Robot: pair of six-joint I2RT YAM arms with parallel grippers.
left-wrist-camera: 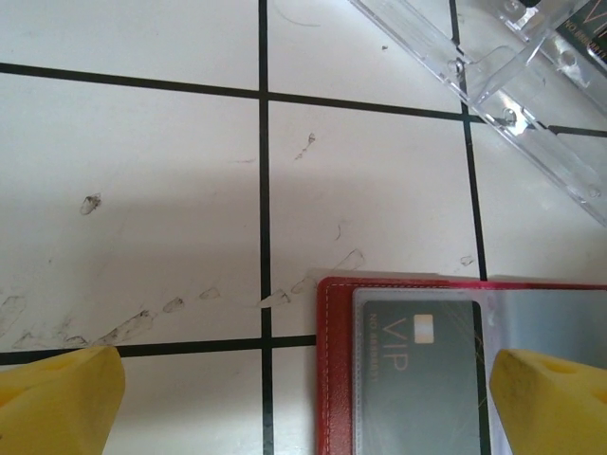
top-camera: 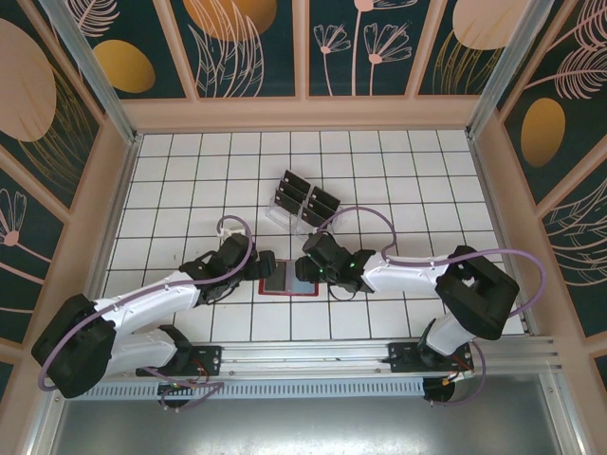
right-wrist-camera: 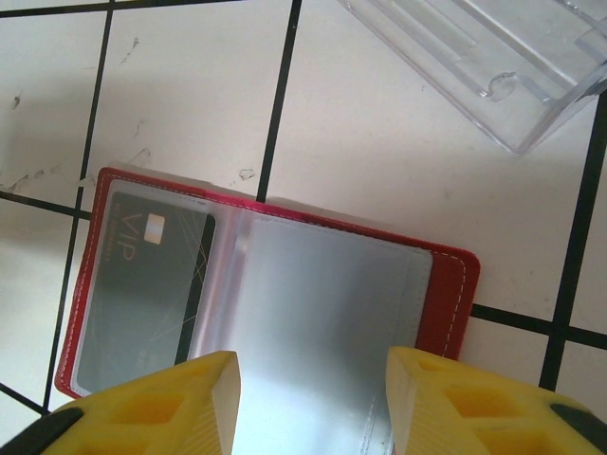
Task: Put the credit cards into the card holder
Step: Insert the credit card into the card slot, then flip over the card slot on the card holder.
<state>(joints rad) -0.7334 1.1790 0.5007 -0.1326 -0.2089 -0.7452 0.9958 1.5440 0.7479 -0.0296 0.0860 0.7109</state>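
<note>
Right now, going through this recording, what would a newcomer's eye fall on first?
The red card holder lies open on the white tiled table, midway between the two arms, with one dark VIP credit card in its left-hand clear pocket. The left gripper and right gripper are both open, yellow fingers framing it. Behind it stands a clear plastic rack holding more dark cards.
</note>
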